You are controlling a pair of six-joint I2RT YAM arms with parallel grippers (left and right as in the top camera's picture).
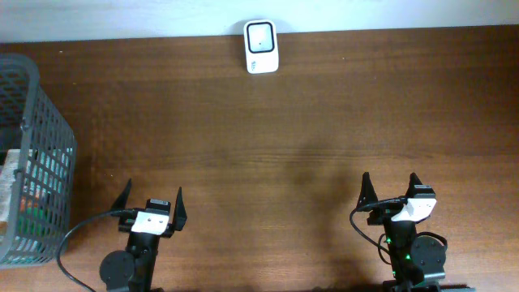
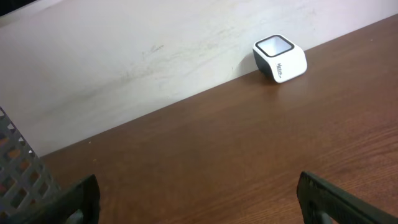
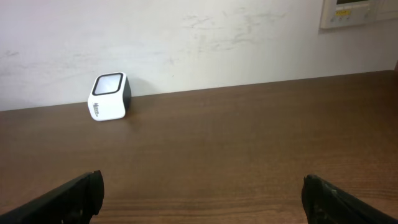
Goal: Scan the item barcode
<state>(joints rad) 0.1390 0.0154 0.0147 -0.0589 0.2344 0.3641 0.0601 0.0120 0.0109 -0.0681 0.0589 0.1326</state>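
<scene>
The left claw (image 1: 152,196) and right claw (image 1: 389,185) stand spread apart and empty at the bottom of the dark brown wooden table (image 1: 284,138). The white boxy barcode scanner (image 1: 260,46) sits top centre. The items (image 1: 10,173) lie half-hidden in the grey mesh basket (image 1: 49,154), far left. A reach there risks snagging the mesh or lifting 2 items at once.

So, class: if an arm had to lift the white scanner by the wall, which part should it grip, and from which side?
Grip the scanner across its two dark side faces, jaws coming down from above. Those faces look flat and parallel; its back sits near the wall, and its top holds the window, best left untouched.
</scene>
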